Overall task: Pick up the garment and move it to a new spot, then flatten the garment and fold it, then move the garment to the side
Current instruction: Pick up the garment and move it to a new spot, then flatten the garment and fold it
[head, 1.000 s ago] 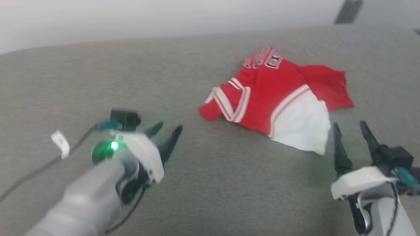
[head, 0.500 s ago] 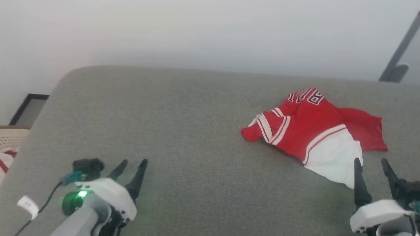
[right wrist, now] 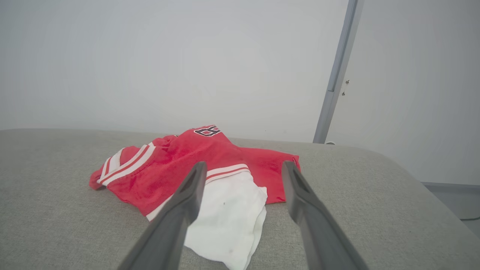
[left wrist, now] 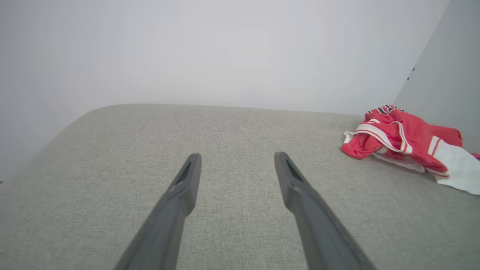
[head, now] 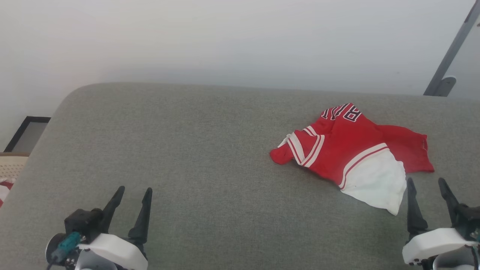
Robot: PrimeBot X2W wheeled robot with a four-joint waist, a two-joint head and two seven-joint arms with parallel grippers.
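Note:
The garment (head: 348, 150), a red jersey with a white sleeve, striped trim and dark lettering, lies crumpled on the right part of the grey cushioned surface (head: 210, 150). My right gripper (head: 426, 184) stands open just in front of its white sleeve, apart from the cloth. In the right wrist view the garment (right wrist: 180, 168) lies beyond my open right gripper (right wrist: 243, 167). My left gripper (head: 134, 190) is open at the lower left, far from the garment. In the left wrist view my left gripper (left wrist: 237, 157) is empty, and the garment (left wrist: 408, 140) sits at the right edge.
A pale wall (head: 225, 37) rises behind the surface. A grey vertical post (head: 450, 52) stands at the back right. At the far left, off the surface's rounded edge, sit a dark frame (head: 26, 133) and a cream basket (head: 9, 167).
The head camera has tilted up and steadied, so the whole picture shifted. My left arm has drawn back toward the bottom edge and its fingers now point straight ahead. The garment has not moved.

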